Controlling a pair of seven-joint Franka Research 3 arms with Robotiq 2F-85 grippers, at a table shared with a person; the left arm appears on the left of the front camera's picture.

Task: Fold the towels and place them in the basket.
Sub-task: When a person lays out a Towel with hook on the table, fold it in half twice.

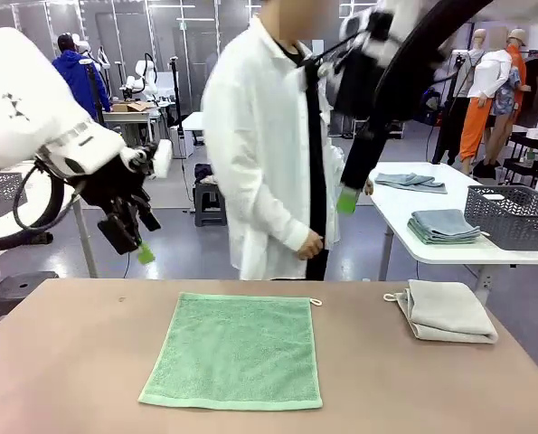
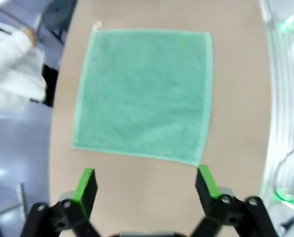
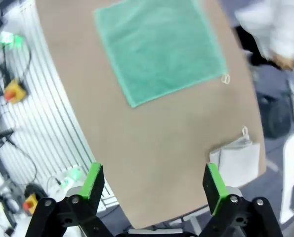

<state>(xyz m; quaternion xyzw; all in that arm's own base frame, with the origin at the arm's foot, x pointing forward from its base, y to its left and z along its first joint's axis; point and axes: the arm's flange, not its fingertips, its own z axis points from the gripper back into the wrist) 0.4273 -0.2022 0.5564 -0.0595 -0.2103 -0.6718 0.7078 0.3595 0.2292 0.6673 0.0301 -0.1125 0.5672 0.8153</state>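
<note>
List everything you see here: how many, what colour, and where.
table: one, brown, nearest.
green towel: one, mint, flat at its middle.
off-white towel: one, folded, on its right side.
white table: one, behind at right.
mesh basket: one, grey, on the white table.
folded cloths: two piles, grey-blue, white table.
person: one, white coat, across the table.
left gripper: one, black with green pads, above the table, jaws open.
right gripper: one, same colours, above the table, jaws open.

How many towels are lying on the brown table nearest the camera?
2. A mint green towel lies spread flat in the middle of the brown table. An off-white towel sits folded on the robot's right, near the far edge. None seems hidden.
</note>
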